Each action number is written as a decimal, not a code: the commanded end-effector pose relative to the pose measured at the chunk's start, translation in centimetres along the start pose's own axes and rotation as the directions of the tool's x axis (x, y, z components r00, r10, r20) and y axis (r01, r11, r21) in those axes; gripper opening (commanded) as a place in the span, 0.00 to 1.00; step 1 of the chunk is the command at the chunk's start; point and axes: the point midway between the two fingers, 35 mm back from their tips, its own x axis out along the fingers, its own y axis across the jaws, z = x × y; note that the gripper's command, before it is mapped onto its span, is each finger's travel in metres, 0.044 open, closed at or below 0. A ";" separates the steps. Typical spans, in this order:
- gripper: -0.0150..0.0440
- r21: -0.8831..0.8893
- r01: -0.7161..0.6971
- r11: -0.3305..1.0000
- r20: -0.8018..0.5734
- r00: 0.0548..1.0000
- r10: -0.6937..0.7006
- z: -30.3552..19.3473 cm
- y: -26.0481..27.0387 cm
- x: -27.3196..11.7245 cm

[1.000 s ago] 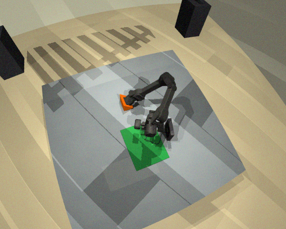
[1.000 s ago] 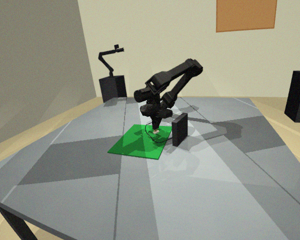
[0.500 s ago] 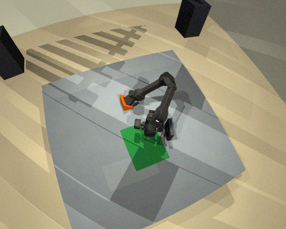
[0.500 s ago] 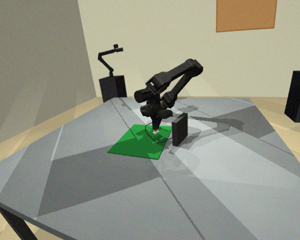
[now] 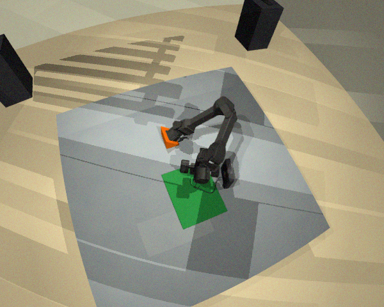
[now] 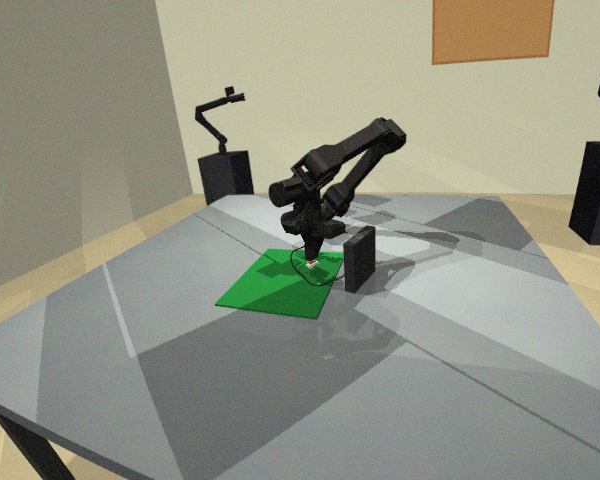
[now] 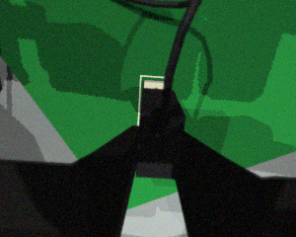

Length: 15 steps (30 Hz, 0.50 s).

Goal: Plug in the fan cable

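The plug [image 7: 160,106], black, is clamped in my pincer [image 6: 311,258] [image 7: 155,134], over the header [image 6: 312,264] [image 7: 153,85], a pale part directly below. Cable [image 6: 317,284] [image 7: 180,44]: black, looping beside my pincer. Board [image 5: 192,211] [image 6: 269,289] [image 7: 247,59]: green, flat on the worktop [image 5: 119,204] [image 6: 445,403] beneath my pincer. Seating depth: cannot be determined.

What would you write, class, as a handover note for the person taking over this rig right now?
Gripper: shut on the black cable plug, low over the white four-pin header.
Places: header on the flat green board; upright black fan beside the board.
Done: plug gripped and brought to the header.
Unclear: whether it is fully seated; the fingers hide that.
Left: make sure it is all the way down, release, back off, touch nothing.
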 end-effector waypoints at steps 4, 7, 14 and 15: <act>0.25 0.004 -0.004 1.000 0.000 1.000 0.004 0.0 0.0 0.5; 0.25 0.003 -0.004 1.000 0.000 1.000 0.004 0.0 0.0 0.7; 0.25 0.003 -0.004 1.000 0.000 1.000 0.004 0.0 0.0 1.1; 0.25 0.003 -0.004 1.000 0.000 1.000 0.004 0.0 0.0 1.2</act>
